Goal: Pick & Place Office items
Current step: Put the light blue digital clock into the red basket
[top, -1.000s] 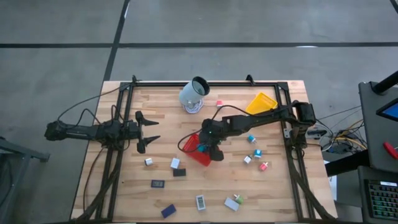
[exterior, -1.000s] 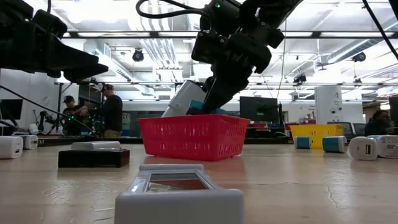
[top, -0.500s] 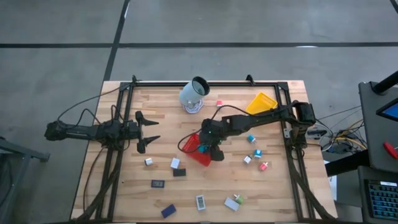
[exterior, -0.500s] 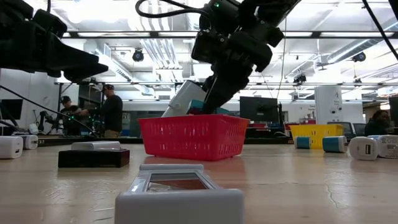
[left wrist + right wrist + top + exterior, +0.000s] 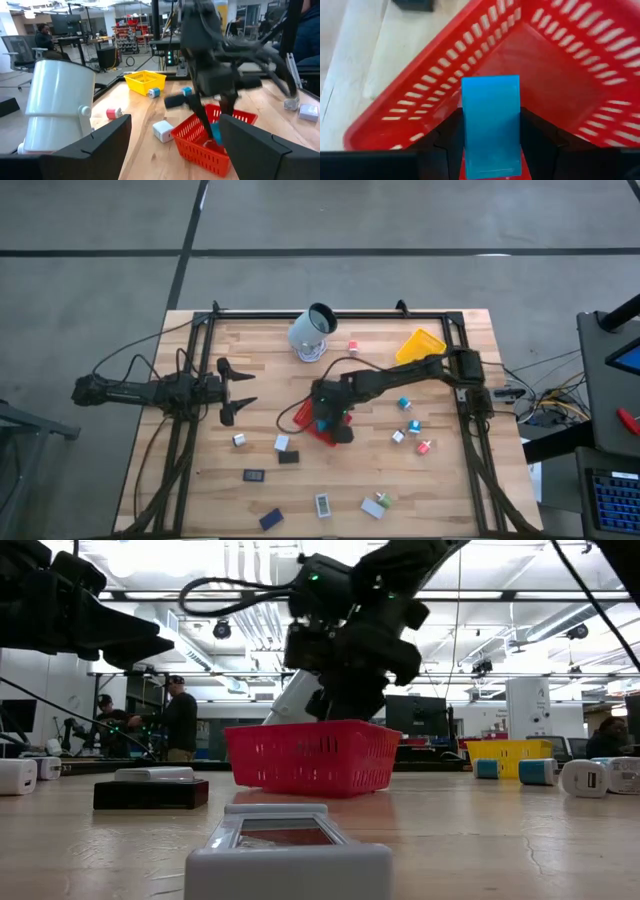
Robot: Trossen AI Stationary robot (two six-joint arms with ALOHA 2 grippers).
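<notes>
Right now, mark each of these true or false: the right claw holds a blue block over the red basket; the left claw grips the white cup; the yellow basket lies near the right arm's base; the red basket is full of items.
1. The right claw holds a blue block over the red basket. True.
2. The left claw grips the white cup. False: it is open, empty and apart from the cup.
3. The yellow basket lies near the right arm's base. True.
4. The red basket is full. False: the floor in view is bare.

A bright blue block (image 5: 490, 125) sits between dark pincer fingers (image 5: 451, 137) over the red mesh tray (image 5: 580, 85).
</notes>
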